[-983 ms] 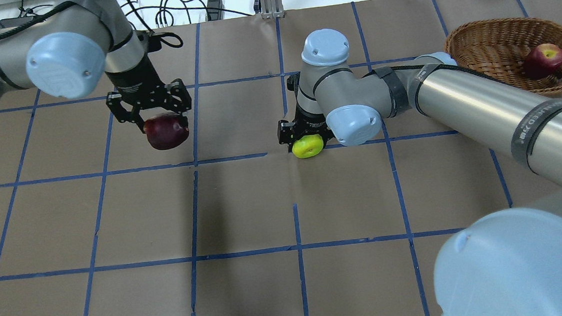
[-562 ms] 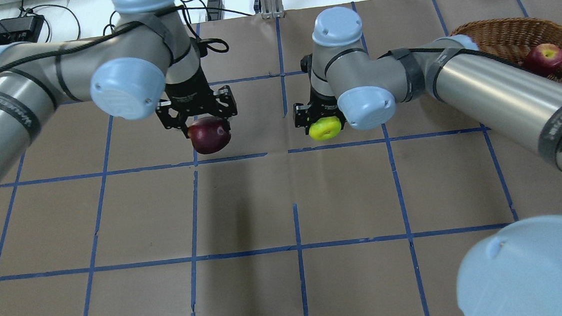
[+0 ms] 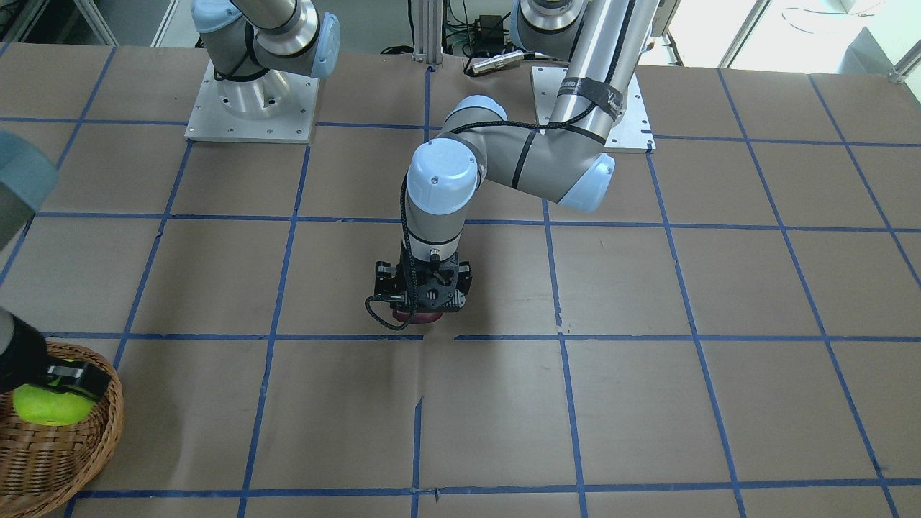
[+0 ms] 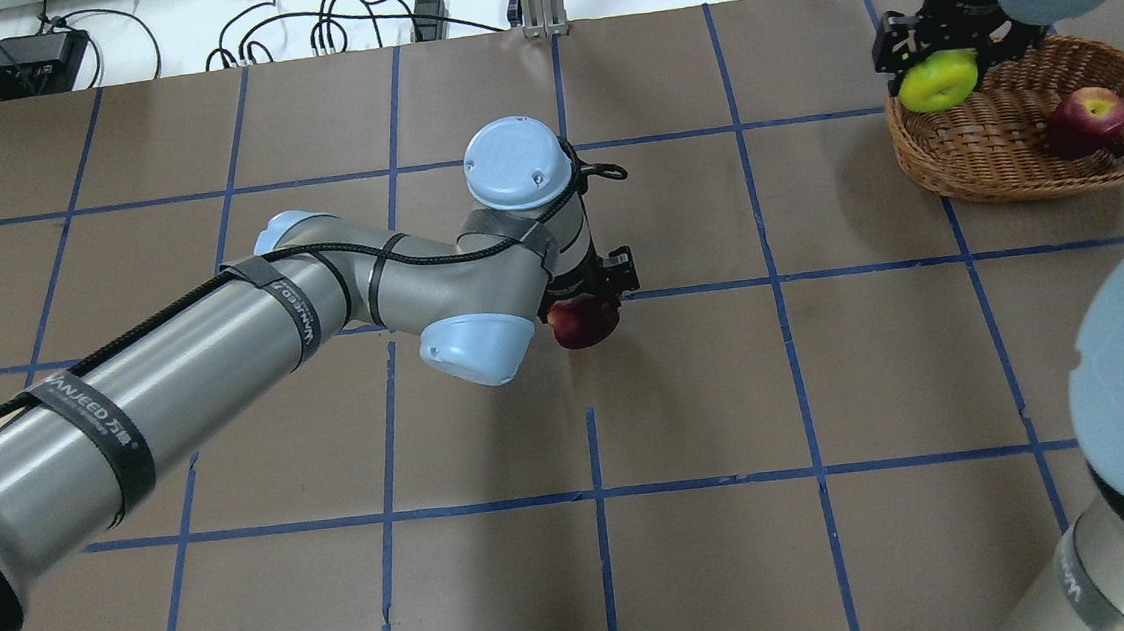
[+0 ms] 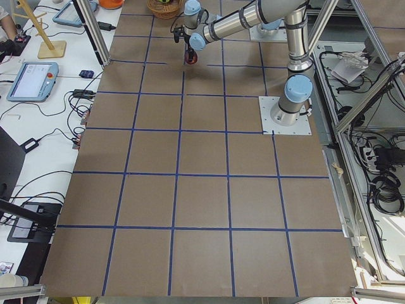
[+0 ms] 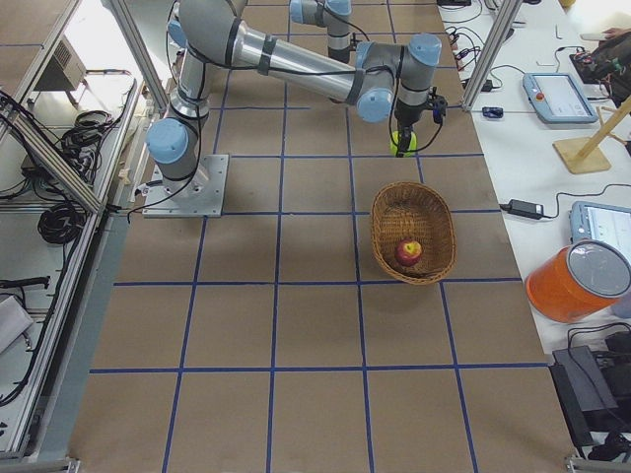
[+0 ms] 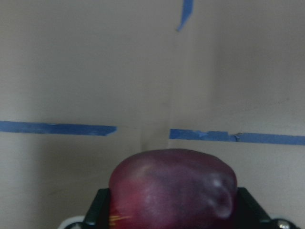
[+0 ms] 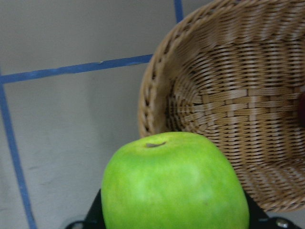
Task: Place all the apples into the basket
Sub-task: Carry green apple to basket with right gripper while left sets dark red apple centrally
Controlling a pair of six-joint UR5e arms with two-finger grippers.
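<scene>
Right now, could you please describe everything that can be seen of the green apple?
The green apple is bright lime, smooth and slightly shiny, with a small dark hollow at one end. It looks whole, with no marks showing. The jaws of the right gripper are shut on its sides and hold it in the air, over the rim of the wicker basket, on the side away from the red apple that lies inside. It seems to touch only the jaws, not the wicker.

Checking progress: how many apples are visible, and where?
3. Red apple lies in the basket; green apple in right gripper near its rim; purple apple in left gripper, mid-table.
</scene>
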